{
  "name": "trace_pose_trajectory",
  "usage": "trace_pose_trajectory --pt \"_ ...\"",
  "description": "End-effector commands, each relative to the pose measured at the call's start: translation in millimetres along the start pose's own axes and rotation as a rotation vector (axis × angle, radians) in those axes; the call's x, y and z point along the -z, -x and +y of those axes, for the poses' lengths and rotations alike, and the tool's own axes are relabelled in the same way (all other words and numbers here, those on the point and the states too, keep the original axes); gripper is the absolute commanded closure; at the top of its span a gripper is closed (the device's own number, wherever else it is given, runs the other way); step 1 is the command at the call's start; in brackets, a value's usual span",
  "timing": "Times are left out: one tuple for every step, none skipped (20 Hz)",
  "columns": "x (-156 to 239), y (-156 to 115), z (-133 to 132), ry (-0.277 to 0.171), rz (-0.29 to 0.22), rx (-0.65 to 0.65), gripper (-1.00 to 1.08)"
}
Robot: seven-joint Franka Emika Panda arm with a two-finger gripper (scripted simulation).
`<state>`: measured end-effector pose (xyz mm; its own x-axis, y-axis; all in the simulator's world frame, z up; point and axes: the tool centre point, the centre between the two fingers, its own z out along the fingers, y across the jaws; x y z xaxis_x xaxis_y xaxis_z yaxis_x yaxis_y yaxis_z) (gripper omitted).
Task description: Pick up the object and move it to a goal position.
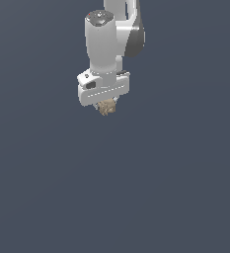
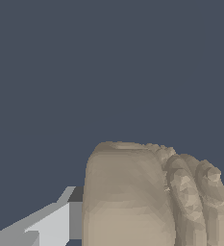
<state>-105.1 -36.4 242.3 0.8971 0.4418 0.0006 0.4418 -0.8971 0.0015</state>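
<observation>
The object (image 1: 106, 106) is a small lumpy tan-beige chunk with brownish mottling. In the exterior view it hangs just below the white gripper (image 1: 105, 103), held between the fingers, which are mostly hidden behind it and the hand. The white arm comes down from the top of the exterior view. In the wrist view the object (image 2: 147, 197) fills the lower middle, close to the camera, with a grey finger (image 2: 41, 226) beside it. The gripper (image 2: 147, 226) is shut on the object.
Only a plain dark grey-blue background shows around the arm in both views. No other objects, edges or goal marker are visible.
</observation>
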Motion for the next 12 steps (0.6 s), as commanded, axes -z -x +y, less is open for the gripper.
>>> trace_pose_trajectory --pt "26 2 -6 0.000 -0.001 0.000 1.08" --pt "36 2 -9 0.000 -0.001 0.000 1.08" --pt "46 3 -11 0.000 -0.001 0.000 1.08" --pt "56 3 -13 0.000 -0.001 0.000 1.08" --pt "66 3 -15 0.000 -0.001 0.000 1.08" --pt "75 4 -17 0.000 -0.001 0.000 1.08" --pt "83 4 -19 -0.001 -0.001 0.000 1.08" --pt "91 4 -21 -0.001 -0.001 0.000 1.08" --pt "99 4 -22 -0.001 -0.001 0.000 1.08" --pt "106 4 -24 -0.001 -0.001 0.000 1.08" --pt "113 4 -25 -0.001 -0.001 0.000 1.08" --pt "119 4 -26 -0.001 -0.001 0.000 1.08"
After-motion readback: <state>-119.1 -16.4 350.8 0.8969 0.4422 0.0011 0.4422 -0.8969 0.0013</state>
